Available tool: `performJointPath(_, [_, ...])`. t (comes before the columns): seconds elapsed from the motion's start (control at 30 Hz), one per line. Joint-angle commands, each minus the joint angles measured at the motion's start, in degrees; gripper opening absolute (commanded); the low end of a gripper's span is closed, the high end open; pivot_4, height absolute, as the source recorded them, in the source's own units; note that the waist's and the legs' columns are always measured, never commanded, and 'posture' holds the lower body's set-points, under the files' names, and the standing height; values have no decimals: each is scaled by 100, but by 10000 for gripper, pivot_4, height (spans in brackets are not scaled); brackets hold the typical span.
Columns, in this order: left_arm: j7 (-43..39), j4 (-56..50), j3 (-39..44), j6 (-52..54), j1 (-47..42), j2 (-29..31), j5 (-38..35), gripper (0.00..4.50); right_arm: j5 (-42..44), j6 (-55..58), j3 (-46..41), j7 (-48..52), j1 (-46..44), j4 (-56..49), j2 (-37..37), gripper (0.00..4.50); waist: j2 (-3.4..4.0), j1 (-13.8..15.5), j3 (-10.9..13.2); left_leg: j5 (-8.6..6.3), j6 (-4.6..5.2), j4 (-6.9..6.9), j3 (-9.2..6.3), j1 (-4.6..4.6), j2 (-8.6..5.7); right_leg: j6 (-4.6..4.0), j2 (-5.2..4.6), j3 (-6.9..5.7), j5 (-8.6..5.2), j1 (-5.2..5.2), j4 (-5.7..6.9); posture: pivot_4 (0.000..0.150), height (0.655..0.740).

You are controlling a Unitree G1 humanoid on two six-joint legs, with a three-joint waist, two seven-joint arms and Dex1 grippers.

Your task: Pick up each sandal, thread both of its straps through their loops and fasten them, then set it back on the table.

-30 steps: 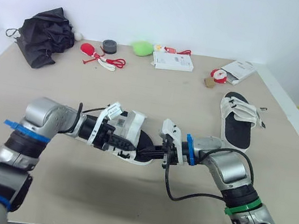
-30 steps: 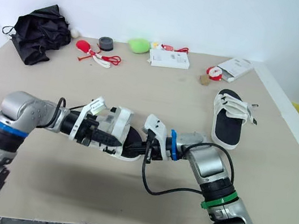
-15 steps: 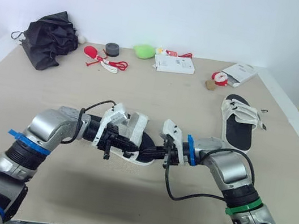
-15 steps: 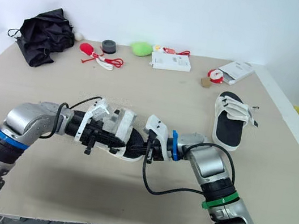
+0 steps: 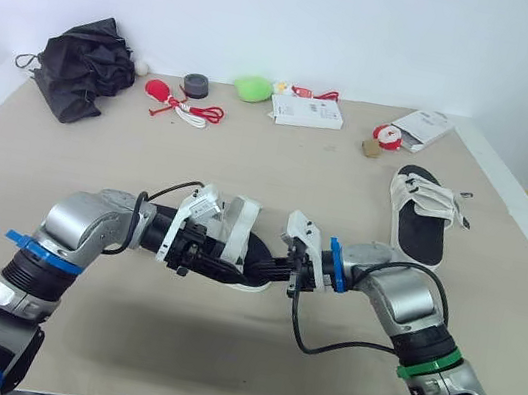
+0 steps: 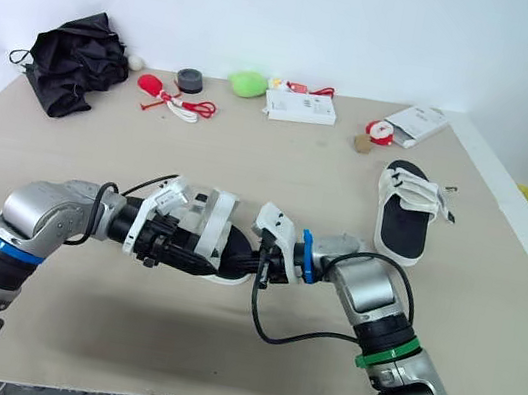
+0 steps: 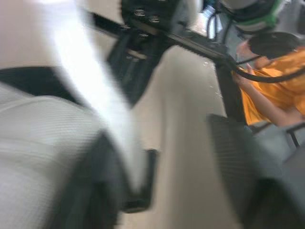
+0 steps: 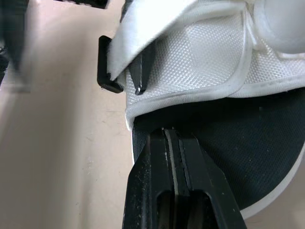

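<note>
**Near centre of the surface: one sandal between both hands, second sandal at right**

Surface (image 5: 278, 175): beige board carrying all items.

Far left corner: crumpled black fabric bundle (image 5: 89, 62), the largest loose item.

Right side: second sandal (image 5: 420, 216), white straps over a black footbed, lying sole down, well apart from both hands.

Near centre: first sandal (image 5: 237, 239), same make, lying between the two hands with its length running left to right. Whether its sole rests on the surface cannot be told.

Left hand (image 5: 203, 260): at the left, strapped end of this sandal. Its wrist view shows the fingers (image 7: 238, 167) spread apart, with a white strap (image 7: 95, 95) lying against one of them; the view is blurred, and no grip is confirmed.

Right hand (image 8: 164, 136): fingers pressed together, tips on the black footbed just at the edge of the white upper. Whether anything is pinched between them cannot be told. A black loop (image 8: 107, 67) sits at the strap end just beyond.

Far edge, left to right: red item with cord (image 5: 165, 93), black roll (image 5: 196, 85), green object (image 5: 253, 87), white box (image 5: 306, 112), white packet (image 5: 423, 126).
</note>
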Motion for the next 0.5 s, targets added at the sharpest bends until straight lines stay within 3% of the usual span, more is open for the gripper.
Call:
performJointPath(0.03, [22, 151, 106, 614, -95, -81, -350, 35310, -122, 27, 44, -46, -48, 125, -37, 0, -1, -1, 1, 0, 0, 0, -1, 0, 0, 1, 0, -1, 0, 0, 0, 1500, 7400])
performJointPath(0.27, [633, 917, 1151, 2320, -791, -606, -1222, 35310, -114, 15, 40, -53, -58, 150, -10, 0, -22, -6, 19, 2, 2, 5, -16, -12, 1, 8, 7, -14, 4, -3, -4, 1500, 7400])
performJointPath(0.5, [1240, 1377, 1281, 2597, -1017, -847, -1043, 35310, -89, 23, -3, -67, -39, 126, -6, 0, -22, -10, 21, 2, 1, 5, -22, -20, 4, 9, 10, -17, 5, -6, -9, 1500, 7400])
